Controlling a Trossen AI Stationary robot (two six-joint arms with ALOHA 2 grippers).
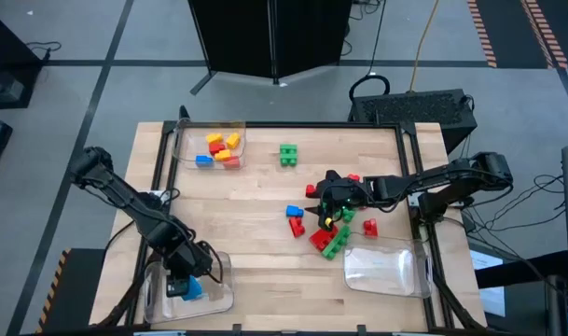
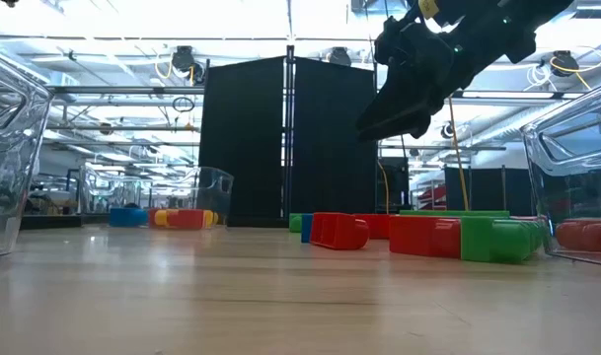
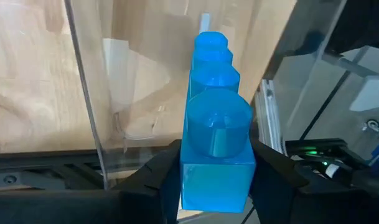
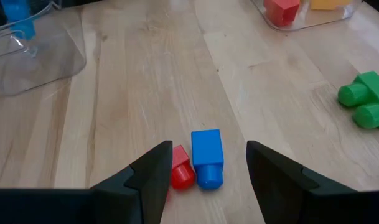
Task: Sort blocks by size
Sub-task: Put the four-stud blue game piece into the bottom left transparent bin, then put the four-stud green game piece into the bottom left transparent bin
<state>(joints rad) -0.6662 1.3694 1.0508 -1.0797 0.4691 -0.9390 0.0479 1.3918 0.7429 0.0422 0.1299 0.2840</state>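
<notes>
My left gripper [image 1: 185,283] is over the clear tray [image 1: 218,297] at the table's near left, shut on a long blue brick [image 3: 214,106] with several studs. My right gripper [image 4: 208,177] is open and hangs above the middle of the table [image 2: 409,94], over a blue brick [image 4: 207,157] and a small red brick [image 4: 182,171] that lie side by side on the wood. A heap of red and green bricks [image 1: 335,235] lies just nearer the front edge. One green brick [image 1: 288,155] lies alone farther back. My left gripper pinches the long blue brick's near end [image 3: 214,186] between its two fingers [image 3: 157,180], one on each long side. The brick runs forward along the fingers, studs toward the camera, inside the tray's wall. Whether its far end [image 3: 206,37] rests on the tray I cannot tell.
A clear tray [image 1: 183,140] at the far left holds yellow, orange, red and blue bricks. Another clear tray [image 1: 388,271] stands at the near right. A single red brick [image 1: 369,227] lies right of the heap. A raised frame [image 1: 409,168] borders the table.
</notes>
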